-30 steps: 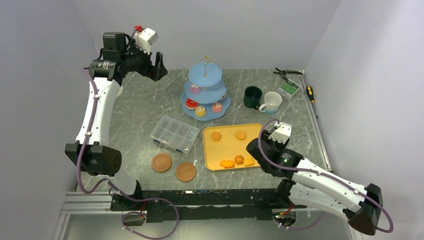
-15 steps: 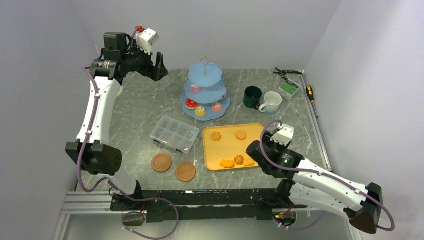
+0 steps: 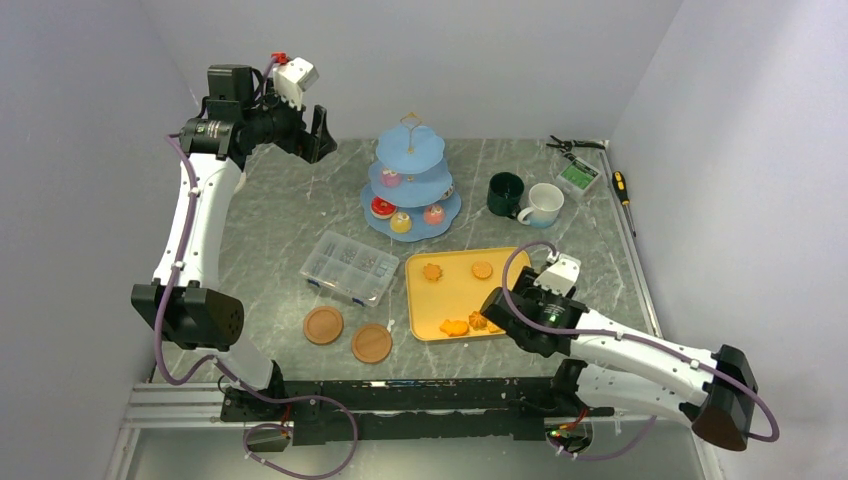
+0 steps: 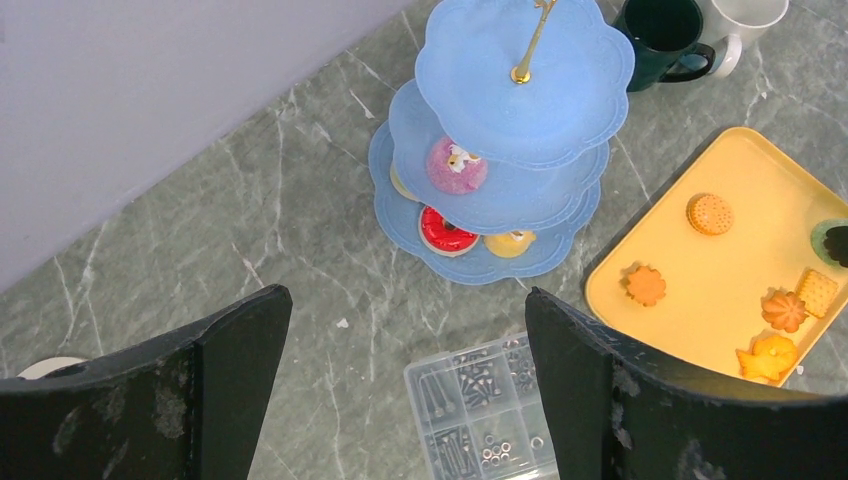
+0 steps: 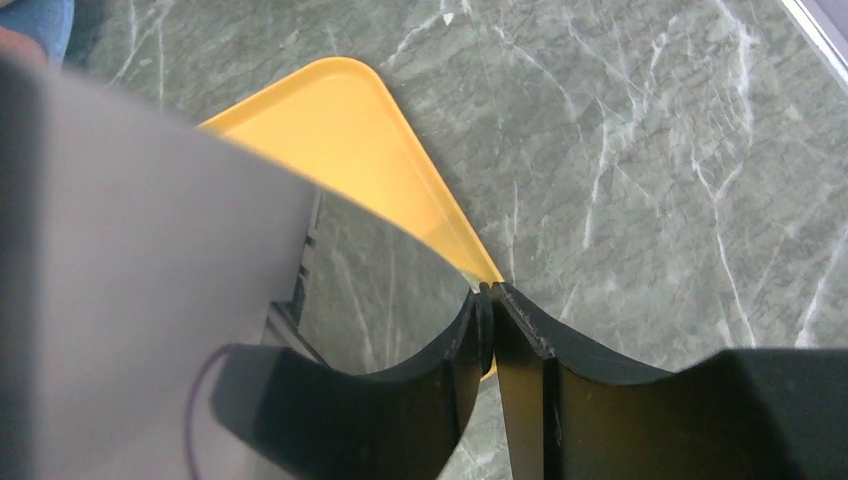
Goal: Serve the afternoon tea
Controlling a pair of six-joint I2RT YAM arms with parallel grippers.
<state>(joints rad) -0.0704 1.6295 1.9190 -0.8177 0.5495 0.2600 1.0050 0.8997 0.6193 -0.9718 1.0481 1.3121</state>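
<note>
Grey marble tabletop (image 3: 290,215) carries the whole set. I judge the job partly done. The stand (image 3: 411,150) sits at far centre. Its top tier is bare, its middle tier holds a pink cake (image 4: 457,166), and its bottom tier holds a red doughnut (image 4: 447,230) and at least two other pieces. The tray (image 3: 455,295), in front of the stand, holds five biscuits (image 4: 710,213), which by my reading are not yet transferred. The green mug (image 3: 505,193) and white mug (image 3: 546,204) stand close together to the right of the stand. I cannot tell whether either holds anything.

Left gripper (image 4: 408,300): raised over the far-left tabletop, jaws wide apart, holding nothing. Right gripper (image 5: 490,292): low over the tray's near-right corner, jaws partly open, nothing seen between them.

Concealed: in the overhead view the right arm covers part of the near-right group of biscuits. A blurred pale mass fills the left of the right wrist view and hides the tray's contents there. The back of the stand's lower tiers is screened by the tiers above.
</note>
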